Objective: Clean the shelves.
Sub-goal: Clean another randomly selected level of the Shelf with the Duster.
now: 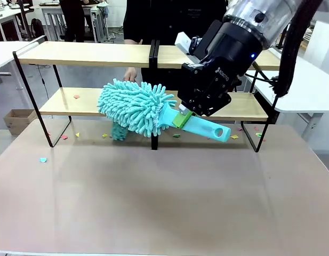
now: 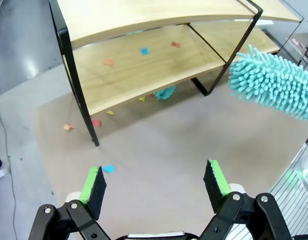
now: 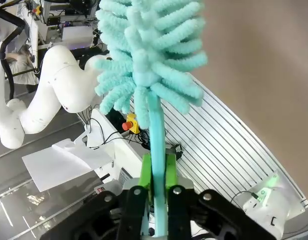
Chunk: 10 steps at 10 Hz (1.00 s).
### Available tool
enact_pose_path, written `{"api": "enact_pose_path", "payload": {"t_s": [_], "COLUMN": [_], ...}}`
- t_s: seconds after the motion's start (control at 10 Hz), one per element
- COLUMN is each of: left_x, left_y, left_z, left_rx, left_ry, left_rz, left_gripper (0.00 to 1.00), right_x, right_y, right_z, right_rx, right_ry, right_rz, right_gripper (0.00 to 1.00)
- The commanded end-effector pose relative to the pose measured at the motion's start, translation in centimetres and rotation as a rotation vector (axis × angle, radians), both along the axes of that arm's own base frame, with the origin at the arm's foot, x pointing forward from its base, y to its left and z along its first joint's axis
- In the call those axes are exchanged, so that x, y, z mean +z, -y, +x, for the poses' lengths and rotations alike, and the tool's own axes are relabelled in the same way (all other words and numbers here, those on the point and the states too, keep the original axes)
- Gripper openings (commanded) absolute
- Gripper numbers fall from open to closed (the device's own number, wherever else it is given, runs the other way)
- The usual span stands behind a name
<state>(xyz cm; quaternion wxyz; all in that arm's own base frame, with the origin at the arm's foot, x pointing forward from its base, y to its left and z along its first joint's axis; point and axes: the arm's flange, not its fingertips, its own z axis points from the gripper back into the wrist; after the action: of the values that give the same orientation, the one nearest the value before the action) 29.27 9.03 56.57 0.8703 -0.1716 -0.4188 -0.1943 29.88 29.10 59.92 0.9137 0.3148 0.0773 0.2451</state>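
The tan table (image 1: 153, 202) lies nearest, with a blue paper scrap (image 1: 42, 159) at 9 o'clock. In the left wrist view, the left gripper (image 2: 154, 181) hangs over the table with its green pads spread wide and nothing between them. Past mid-table, the right gripper (image 1: 182, 117) is clamped on the handle of a teal duster (image 1: 135, 106). The fluffy head points toward 10 o'clock and the handle's end toward 4 o'clock. The shelves (image 1: 84, 54) stand across the far half of the table at 12 o'clock. The duster head is in front of the lower board, and coloured scraps (image 2: 144, 50) lie on that board. Behind the shelves, a person's hand (image 1: 130, 73) shows between the boards.
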Motion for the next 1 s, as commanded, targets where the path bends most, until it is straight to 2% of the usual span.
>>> {"api": "enact_pose_path", "payload": {"t_s": [0.0, 0.2, 0.4, 0.5, 0.7, 0.9], "left_x": [0.2, 0.2, 0.2, 0.2, 0.2, 0.2], "left_y": [0.0, 0.0, 0.0, 0.0, 0.0, 0.0], "left_z": [-0.2, -0.2, -0.2, -0.2, -0.2, -0.2], "left_rx": [-0.003, -0.003, -0.003, -0.003, -0.003, -0.003], "left_ry": [0.01, 0.01, 0.01, 0.01, 0.01, 0.01], "left_rz": [-0.004, -0.004, -0.004, -0.004, -0.004, -0.004], "left_gripper": [1.0, 1.0, 1.0, 1.0, 1.0, 1.0], "right_x": [-0.2, -0.5, -0.8, -1.1, -1.9, -3.3], "right_y": [-1.1, -3.6, -6.0, -7.6, -10.8, -13.3], "right_z": [0.7, 2.1, 3.4, 3.9, 5.3, 6.9], "right_rx": [-0.025, -0.126, -0.287, -0.282, -0.375, -0.437], "right_ry": [0.026, 0.076, 0.134, 0.132, 0.207, 0.23], "right_rz": [0.033, -0.014, -0.103, -0.158, -0.246, -0.353], "right_gripper": [0.12, 0.12, 0.12, 0.12, 0.12, 0.12]}}
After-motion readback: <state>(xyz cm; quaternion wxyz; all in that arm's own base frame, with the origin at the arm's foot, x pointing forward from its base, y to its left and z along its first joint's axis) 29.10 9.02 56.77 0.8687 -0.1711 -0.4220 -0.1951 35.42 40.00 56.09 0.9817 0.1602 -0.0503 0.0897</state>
